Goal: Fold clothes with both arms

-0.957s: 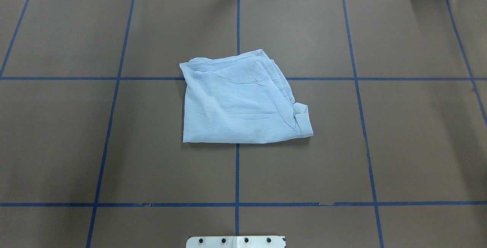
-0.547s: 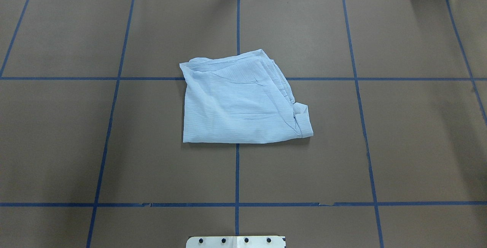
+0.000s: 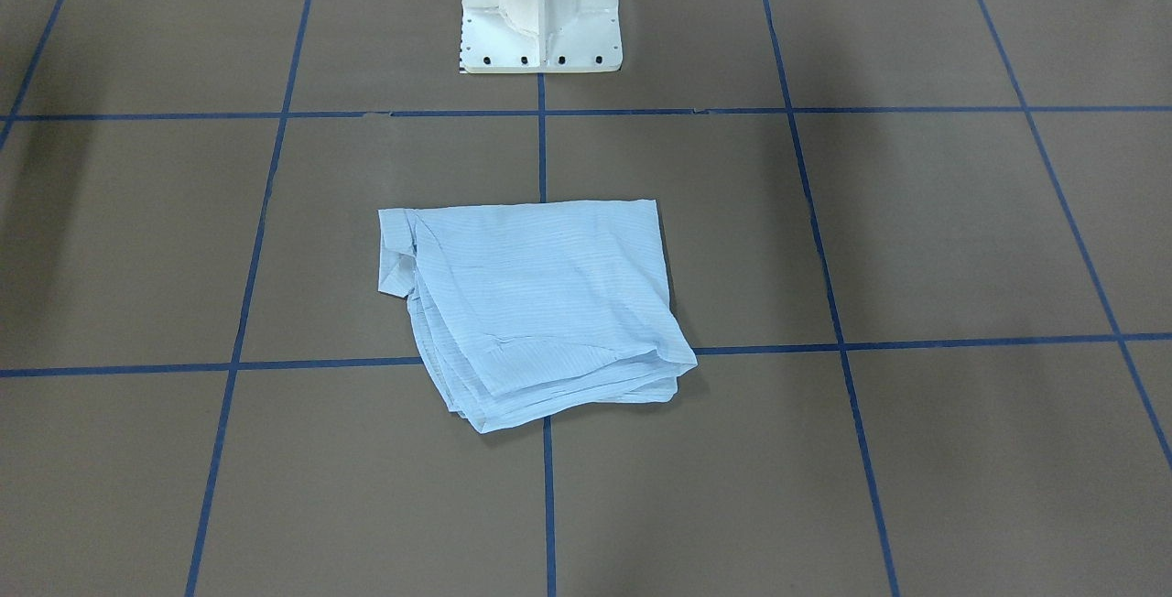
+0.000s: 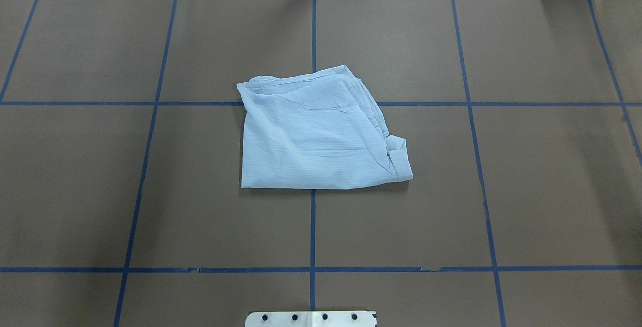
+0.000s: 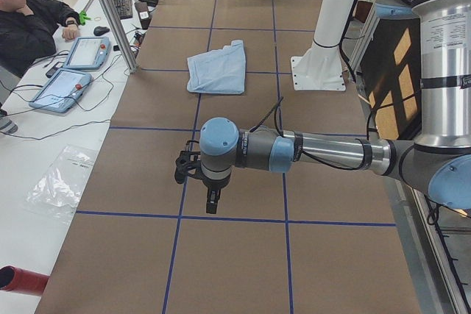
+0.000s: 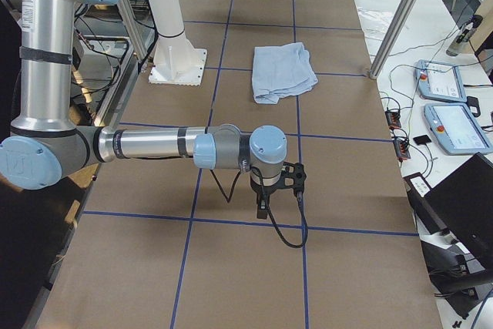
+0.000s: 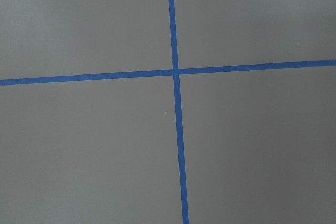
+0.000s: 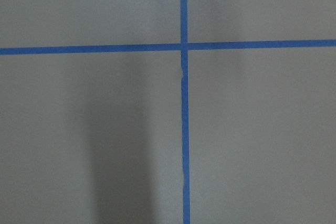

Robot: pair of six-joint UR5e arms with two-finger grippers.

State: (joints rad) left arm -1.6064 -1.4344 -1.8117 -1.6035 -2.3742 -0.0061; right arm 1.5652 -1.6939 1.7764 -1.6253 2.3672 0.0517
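Nothing moved: folded shirt (image 4: 321,131) lies well apart from left fingers (image 5: 212,202) and right fingers (image 6: 263,207), whose opening I cannot tell; folding seems finished, no grasp needed.

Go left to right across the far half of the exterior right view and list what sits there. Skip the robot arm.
white pedestal → folded light-blue shirt → tablet controllers, which lie off the brown table. The slanted metal post is left out because it overlaps the controllers' span.
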